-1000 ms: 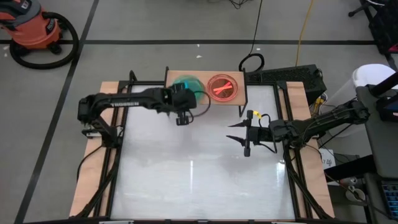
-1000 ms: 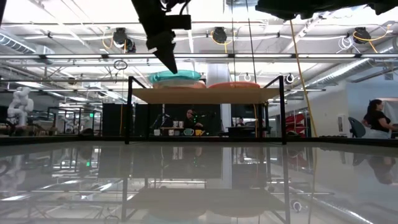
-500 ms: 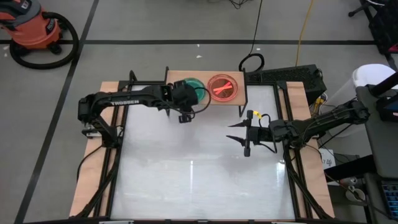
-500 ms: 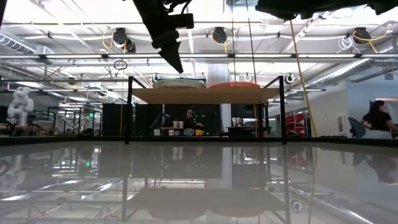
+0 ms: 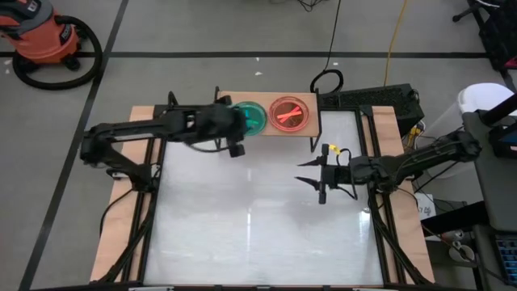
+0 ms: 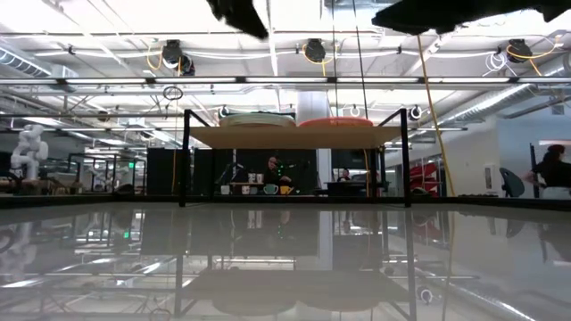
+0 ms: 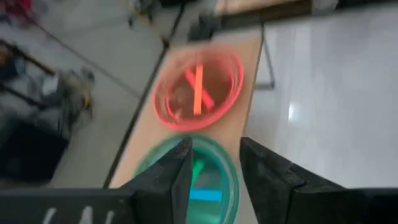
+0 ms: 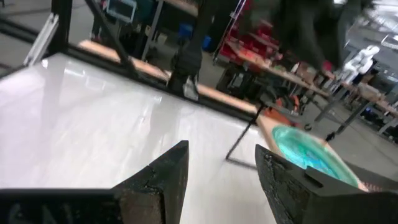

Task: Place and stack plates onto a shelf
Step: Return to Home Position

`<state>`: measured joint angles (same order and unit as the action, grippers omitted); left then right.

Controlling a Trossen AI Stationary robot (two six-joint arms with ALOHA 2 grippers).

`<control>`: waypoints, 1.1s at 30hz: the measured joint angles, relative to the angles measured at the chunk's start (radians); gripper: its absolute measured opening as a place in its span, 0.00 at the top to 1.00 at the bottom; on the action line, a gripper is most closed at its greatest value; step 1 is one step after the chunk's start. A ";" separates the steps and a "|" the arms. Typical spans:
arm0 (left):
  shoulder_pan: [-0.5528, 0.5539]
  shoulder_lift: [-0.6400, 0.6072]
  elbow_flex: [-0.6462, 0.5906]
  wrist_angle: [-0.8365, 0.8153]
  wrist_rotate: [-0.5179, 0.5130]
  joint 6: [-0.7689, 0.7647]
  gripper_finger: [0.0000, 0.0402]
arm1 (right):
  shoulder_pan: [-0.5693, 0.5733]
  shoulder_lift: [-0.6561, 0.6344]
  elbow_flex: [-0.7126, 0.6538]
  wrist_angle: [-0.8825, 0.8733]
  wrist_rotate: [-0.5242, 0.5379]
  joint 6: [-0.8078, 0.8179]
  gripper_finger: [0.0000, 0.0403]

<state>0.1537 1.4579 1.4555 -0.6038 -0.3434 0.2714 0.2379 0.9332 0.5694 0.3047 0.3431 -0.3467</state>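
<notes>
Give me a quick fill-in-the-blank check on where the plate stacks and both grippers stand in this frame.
1. The shelf carries ___ plate stacks.
2. In the high view, the pink-tinted stack is the one on the picture's ___.
3. The left gripper, near the green-tinted stack, has open fingers that hold ___.
4. The right gripper hovers over the table with its fingers ___.
Missing words: two; right; nothing; open.
</notes>
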 joint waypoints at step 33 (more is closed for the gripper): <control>-0.105 -1.201 -1.222 0.742 0.081 -0.043 0.76 | -0.043 -0.848 -0.320 -0.269 0.004 0.073 0.79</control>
<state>0.0490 0.2567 0.2336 0.1381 -0.2620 0.2284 0.1947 0.0855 0.2492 0.0358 0.3472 -0.2741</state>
